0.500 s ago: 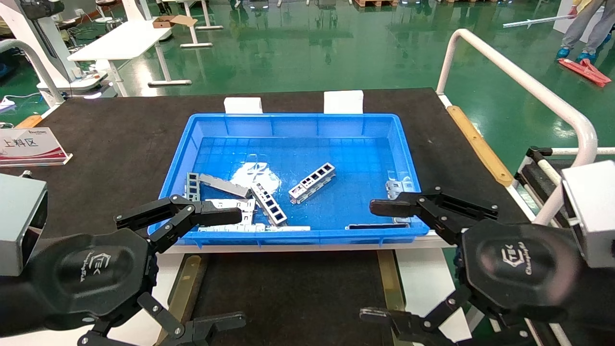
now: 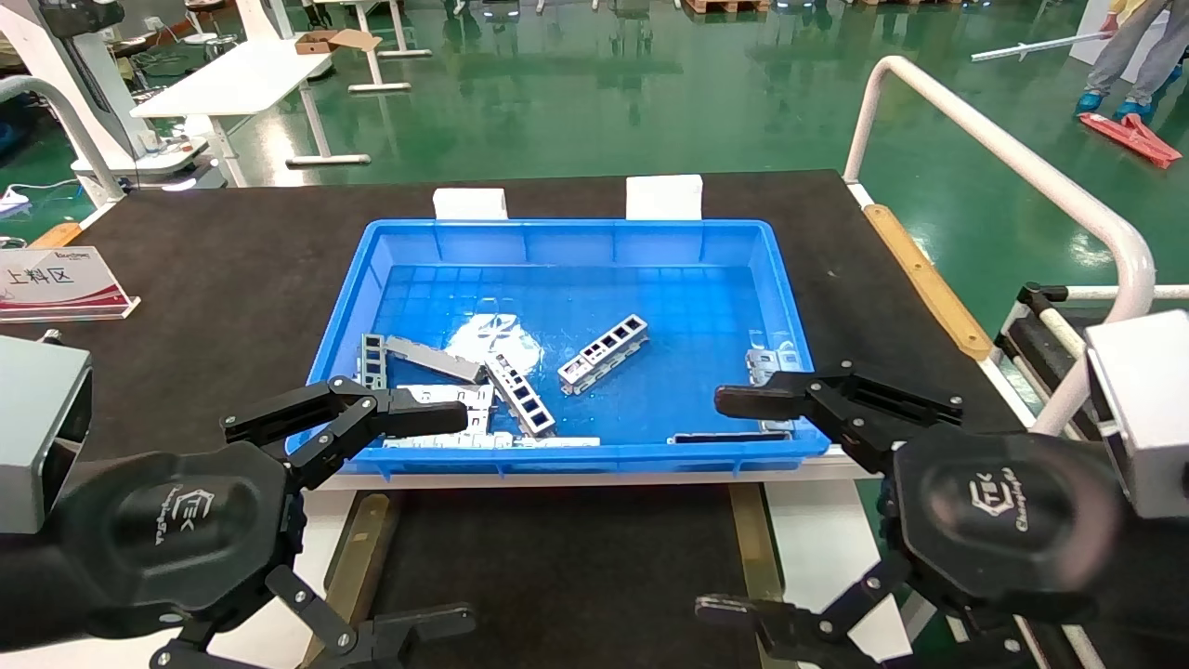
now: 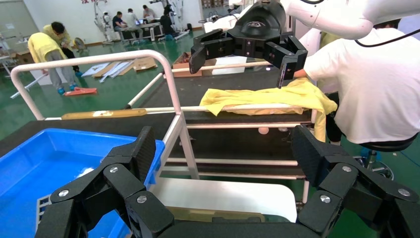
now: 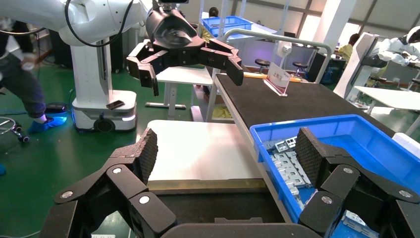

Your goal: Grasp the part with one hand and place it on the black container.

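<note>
blue bin [image 2: 790, 307] holds part [image 2: 604, 353].

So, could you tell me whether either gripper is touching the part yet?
Apart. The head view shows the part lying alone mid-bin, with the left gripper and right gripper open at the near rim.

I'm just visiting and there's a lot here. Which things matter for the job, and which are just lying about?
For the job:
- the part
- blue bin
- the black container
- left pincer and right pincer, both open

Lying about:
- flat slotted plates
- sign card

Left claw [image 2: 423, 520] and right claw [image 2: 743, 506] hover high (fingers spread).
</note>
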{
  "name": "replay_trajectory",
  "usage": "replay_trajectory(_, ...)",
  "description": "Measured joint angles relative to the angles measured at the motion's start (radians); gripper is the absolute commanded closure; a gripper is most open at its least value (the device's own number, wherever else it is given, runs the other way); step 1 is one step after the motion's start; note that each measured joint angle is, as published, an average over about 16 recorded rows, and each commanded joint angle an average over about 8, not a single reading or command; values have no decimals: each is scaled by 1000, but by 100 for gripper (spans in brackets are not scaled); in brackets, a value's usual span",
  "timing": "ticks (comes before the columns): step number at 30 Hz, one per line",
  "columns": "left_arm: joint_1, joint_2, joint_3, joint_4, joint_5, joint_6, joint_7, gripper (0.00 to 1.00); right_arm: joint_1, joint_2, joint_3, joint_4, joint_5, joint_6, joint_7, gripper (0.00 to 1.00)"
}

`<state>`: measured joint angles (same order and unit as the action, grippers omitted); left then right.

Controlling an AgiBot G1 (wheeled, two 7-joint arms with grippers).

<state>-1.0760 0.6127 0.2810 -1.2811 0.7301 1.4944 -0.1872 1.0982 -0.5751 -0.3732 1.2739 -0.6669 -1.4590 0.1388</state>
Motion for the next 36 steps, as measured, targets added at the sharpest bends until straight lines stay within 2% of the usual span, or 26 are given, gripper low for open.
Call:
replay_trajectory(26,4,2,4,3,3,-4,-5,0,0,0,0,0,0,0,0,0)
replay_trajectory(36,2,34,27,6,67,-52,13,0,0,0,0,0,0,0,0,0)
